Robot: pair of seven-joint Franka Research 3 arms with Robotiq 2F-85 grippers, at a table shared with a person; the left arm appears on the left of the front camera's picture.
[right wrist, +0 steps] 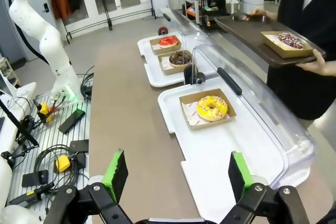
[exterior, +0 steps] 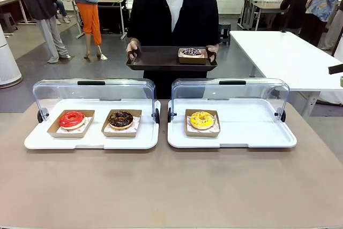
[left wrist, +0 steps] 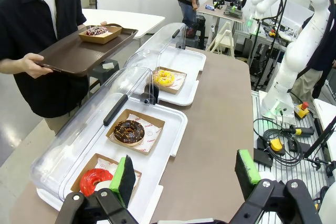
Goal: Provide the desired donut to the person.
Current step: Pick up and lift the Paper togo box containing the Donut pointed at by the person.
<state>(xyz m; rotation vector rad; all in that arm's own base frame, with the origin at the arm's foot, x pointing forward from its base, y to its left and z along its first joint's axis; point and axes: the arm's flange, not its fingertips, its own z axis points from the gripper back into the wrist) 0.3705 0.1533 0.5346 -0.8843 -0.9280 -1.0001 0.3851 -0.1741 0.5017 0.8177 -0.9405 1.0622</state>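
Observation:
The person (exterior: 174,20) in a black shirt stands at the far side holding a dark brown tray (exterior: 161,60) with a purple-sprinkled donut (exterior: 192,52) in a cardboard box. On the left white tray (exterior: 91,138) lie a red donut (exterior: 72,119) and a chocolate donut (exterior: 120,119), each in its box. A yellow donut (exterior: 202,120) sits boxed on the right white tray (exterior: 252,132). My left gripper (left wrist: 186,174) stands open above the table's left end, near the red donut (left wrist: 95,181). My right gripper (right wrist: 178,174) is open near the right tray (right wrist: 220,156), with the yellow donut (right wrist: 211,107) ahead.
Both white trays have clear hinged lids (exterior: 94,92) raised at the back. A white table (exterior: 289,57) stands to the back right. Other people stand in the background. Bare brown tabletop (exterior: 171,186) lies in front of the trays.

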